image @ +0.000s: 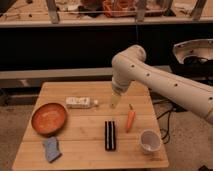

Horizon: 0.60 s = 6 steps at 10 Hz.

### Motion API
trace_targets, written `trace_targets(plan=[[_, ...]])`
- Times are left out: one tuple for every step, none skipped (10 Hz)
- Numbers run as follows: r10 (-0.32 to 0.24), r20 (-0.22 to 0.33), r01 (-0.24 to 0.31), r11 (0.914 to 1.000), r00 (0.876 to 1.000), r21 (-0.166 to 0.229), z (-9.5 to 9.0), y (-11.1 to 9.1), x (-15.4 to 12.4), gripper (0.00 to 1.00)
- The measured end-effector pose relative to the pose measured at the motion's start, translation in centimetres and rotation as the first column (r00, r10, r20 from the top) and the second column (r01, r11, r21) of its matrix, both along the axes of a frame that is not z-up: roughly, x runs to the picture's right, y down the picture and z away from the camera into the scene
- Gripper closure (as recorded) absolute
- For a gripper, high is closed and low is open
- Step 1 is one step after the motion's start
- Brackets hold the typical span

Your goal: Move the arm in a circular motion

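The arm [165, 89] reaches in from the right of the view, bends at a rounded joint and points its pale-yellow end effector [115, 101] straight down over the far middle of the bench [85, 157]. Nothing shows in its hold, and I cannot tell whether it is set wide or narrow. It seems to hang clear of the wood, which suits a free sweep rather than a grasp. Just left of it lies a white bottle [80, 102], with an orange bowl [49, 118] further left. A carrot [130, 120] lies just right and slightly nearer the camera, and a black block [110, 135] lies straight in front. A white cup [149, 141] and a blue cloth [51, 149] sit well apart from it, near the front corners. With bottle and carrot so near, the circle probably calls for height.
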State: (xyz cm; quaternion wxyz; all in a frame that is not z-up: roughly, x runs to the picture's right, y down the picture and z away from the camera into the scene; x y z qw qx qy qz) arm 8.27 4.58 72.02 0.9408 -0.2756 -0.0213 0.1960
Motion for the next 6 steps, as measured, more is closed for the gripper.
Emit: trace_targets(plan=[[0.025, -0.019, -0.026, 0.9997, 1.000, -0.005, -0.3, 0.7, 2.0, 0.20], [0.074, -0.055, -0.074, 0.9971, 0.996, -0.013, -1.1, 2.3, 5.7, 0.20], [0.109, -0.082, -0.110, 0.9937, 0.991, -0.018, -1.8, 3.6, 8.1, 0.20], [0.138, -0.105, -0.141, 0.9897, 0.985, -0.023, -2.6, 4.9, 10.1, 0.20], [0.175, -0.132, -0.180, 0.9834, 0.976, -0.026, -4.0, 6.9, 12.2, 0.20], [0.210, -0.152, -0.216, 0.9759, 0.966, -0.029, -5.6, 9.1, 13.9, 0.20]])
